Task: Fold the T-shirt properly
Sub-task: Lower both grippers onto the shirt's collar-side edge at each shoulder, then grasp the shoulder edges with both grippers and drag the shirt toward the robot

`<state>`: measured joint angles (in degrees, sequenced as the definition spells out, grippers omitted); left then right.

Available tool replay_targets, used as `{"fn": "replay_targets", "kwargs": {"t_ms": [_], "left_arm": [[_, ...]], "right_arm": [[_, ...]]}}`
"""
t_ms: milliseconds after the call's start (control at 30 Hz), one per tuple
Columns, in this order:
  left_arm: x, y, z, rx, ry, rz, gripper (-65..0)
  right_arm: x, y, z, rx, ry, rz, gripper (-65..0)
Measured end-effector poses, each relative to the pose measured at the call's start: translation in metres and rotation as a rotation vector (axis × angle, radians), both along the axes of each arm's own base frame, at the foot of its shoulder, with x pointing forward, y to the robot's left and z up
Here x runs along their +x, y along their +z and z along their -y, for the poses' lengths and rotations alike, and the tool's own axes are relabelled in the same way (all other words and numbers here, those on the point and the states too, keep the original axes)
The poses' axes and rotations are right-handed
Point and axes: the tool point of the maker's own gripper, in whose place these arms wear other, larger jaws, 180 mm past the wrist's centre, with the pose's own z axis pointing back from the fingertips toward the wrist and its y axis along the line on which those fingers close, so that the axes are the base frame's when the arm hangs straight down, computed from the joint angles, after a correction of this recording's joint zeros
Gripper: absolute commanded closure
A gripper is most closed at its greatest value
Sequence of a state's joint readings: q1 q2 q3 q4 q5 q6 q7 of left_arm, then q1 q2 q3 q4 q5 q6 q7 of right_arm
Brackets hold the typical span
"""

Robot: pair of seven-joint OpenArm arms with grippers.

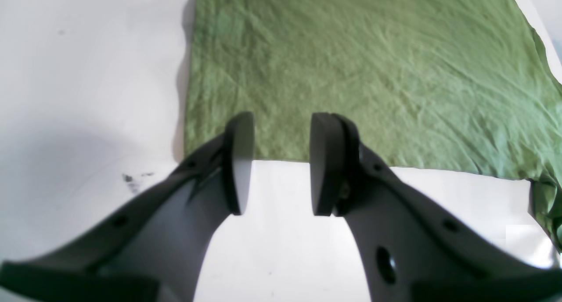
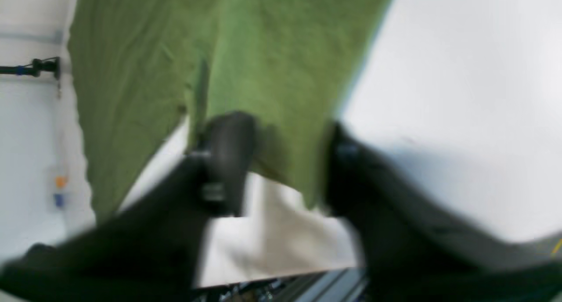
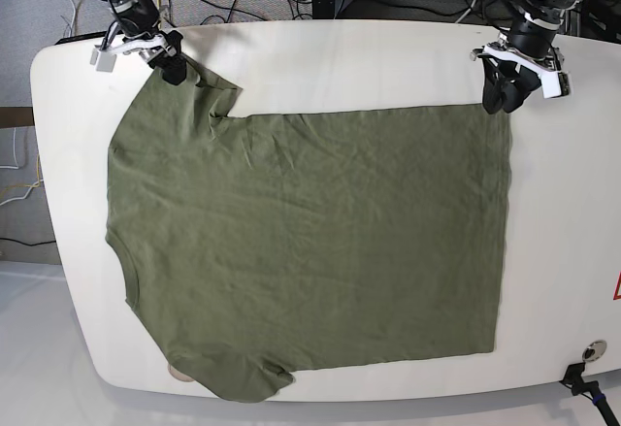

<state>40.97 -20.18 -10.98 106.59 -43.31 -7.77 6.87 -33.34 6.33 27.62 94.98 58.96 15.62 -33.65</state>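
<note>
The olive-green T-shirt (image 3: 310,242) lies spread flat on the white table (image 3: 563,251), collar at the left, hem at the right. My left gripper (image 3: 499,96) is open and empty at the shirt's far right hem corner. In the left wrist view the left gripper (image 1: 281,131) has its fingers over the far side edge of the shirt (image 1: 351,65). My right gripper (image 3: 175,65) is at the tip of the far left sleeve. The right wrist view is blurred. It shows the right gripper (image 2: 285,152) open, with the sleeve cloth (image 2: 272,73) hanging between the fingers.
Cables and arm bases run along the table's far edge (image 3: 320,26). A small clamp (image 3: 585,377) sits at the near right corner. A dark smudge (image 1: 130,181) marks the table beside the left gripper. The near sleeve (image 3: 243,382) reaches the table's front edge.
</note>
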Motion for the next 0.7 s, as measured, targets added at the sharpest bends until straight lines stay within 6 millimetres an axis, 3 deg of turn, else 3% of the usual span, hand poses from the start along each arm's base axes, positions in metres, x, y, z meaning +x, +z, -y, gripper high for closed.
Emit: {"fn": "replay_targets", "kwargs": {"t_ms": [33, 133, 233, 300, 433, 567, 700], "left_arm": [[0.000, 0.000, 0.000, 0.001, -0.001, -0.001, -20.4], [-0.001, -0.009, 0.000, 0.000, -0.011, -0.042, -22.7], [0.006, -0.023, 0.000, 0.006, -0.037, -0.116, -37.0], [0.012, -0.024, -0.005, 0.007, -0.033, -0.132, -42.8], [0.013, -0.043, -0.020, 0.012, -0.009, -0.221, -43.0], [0.027, -0.049, -0.023, 0.000, -0.005, -0.230, -43.0], [0.025, -0.064, -0.032, -0.010, 0.026, -0.263, -43.0]], "right_arm": [[-0.002, -0.004, 0.000, 0.006, -0.002, -0.013, 0.0], [-0.004, -0.008, -0.001, 0.011, -0.001, -0.028, 0.0], [-0.004, -0.008, -0.001, 0.011, -0.001, -0.029, 0.0], [-0.004, -0.008, -0.001, 0.011, 0.000, -0.029, 0.0], [-0.004, -0.008, -0.001, 0.011, -0.001, -0.028, 0.0], [-0.004, -0.008, -0.001, 0.011, 0.000, -0.029, 0.0], [-0.004, -0.008, -0.001, 0.011, 0.000, -0.029, 0.0]]}}
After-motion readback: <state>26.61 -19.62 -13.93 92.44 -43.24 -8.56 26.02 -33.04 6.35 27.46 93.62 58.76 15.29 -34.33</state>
